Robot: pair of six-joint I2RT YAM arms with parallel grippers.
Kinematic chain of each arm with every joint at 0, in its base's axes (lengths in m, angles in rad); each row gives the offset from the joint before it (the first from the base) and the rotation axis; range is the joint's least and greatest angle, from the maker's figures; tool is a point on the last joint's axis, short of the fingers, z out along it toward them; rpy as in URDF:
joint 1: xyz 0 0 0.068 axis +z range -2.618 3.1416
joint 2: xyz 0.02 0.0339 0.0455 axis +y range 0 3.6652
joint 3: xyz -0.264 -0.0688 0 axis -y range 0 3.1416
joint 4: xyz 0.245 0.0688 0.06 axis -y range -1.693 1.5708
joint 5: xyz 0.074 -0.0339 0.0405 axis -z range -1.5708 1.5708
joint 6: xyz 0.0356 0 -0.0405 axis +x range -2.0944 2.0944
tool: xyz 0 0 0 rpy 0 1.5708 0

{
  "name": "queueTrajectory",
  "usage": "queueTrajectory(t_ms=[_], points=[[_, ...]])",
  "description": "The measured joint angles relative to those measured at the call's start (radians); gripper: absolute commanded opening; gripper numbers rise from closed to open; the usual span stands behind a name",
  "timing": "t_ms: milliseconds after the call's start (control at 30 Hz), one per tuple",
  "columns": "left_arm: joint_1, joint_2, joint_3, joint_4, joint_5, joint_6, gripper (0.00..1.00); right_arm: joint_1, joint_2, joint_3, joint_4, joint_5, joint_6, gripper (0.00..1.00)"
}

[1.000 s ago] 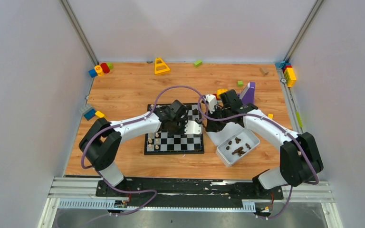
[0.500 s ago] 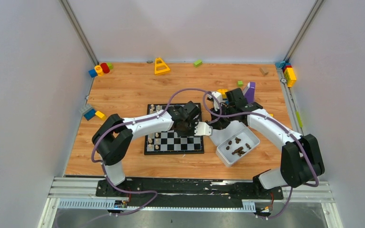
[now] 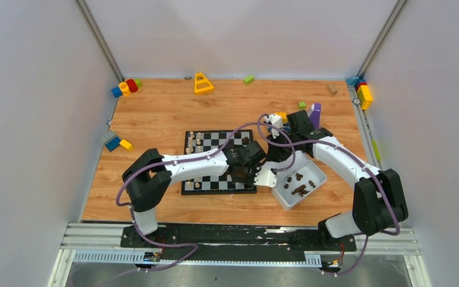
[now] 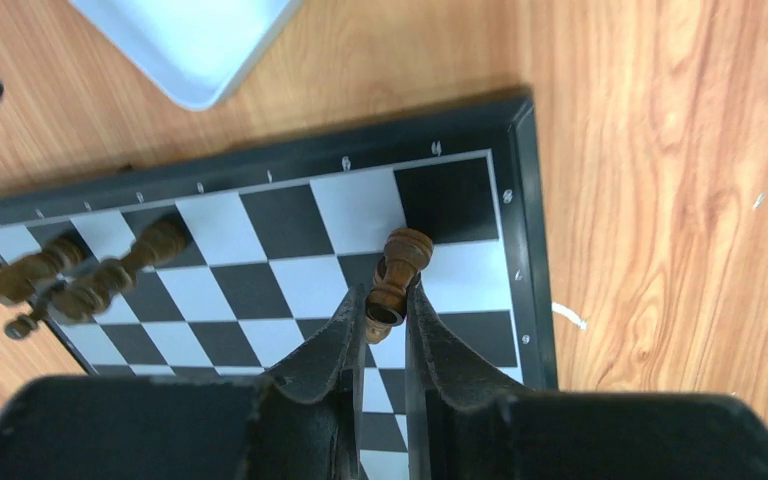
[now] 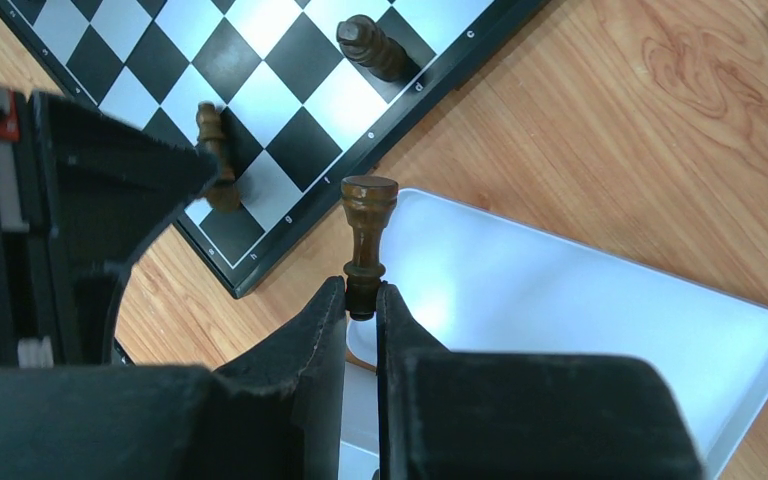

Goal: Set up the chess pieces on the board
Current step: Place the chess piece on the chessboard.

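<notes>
Bright even light, soft shadows; near jaws blurred in wrist views

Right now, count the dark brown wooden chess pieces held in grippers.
2. One dark brown wooden chess piece is in the left gripper over the black-and-grey chessboard; a second dark piece is in the right gripper, beside the board.
</notes>
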Motion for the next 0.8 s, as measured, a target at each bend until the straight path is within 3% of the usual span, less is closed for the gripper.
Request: queueTrajectory(t_ms=[367,800], points=[[-0.089,0.111,0.142,-0.070,-0.092,-0.031,0.20,-0.030,0.002,0.000,-0.001,0.001,0.000,0.00],[-0.116,0.132,0.176,-0.154,-0.153,-0.037,0.20,-0.038,0.002,0.000,-0.003,0.000,-0.001,0.00]])
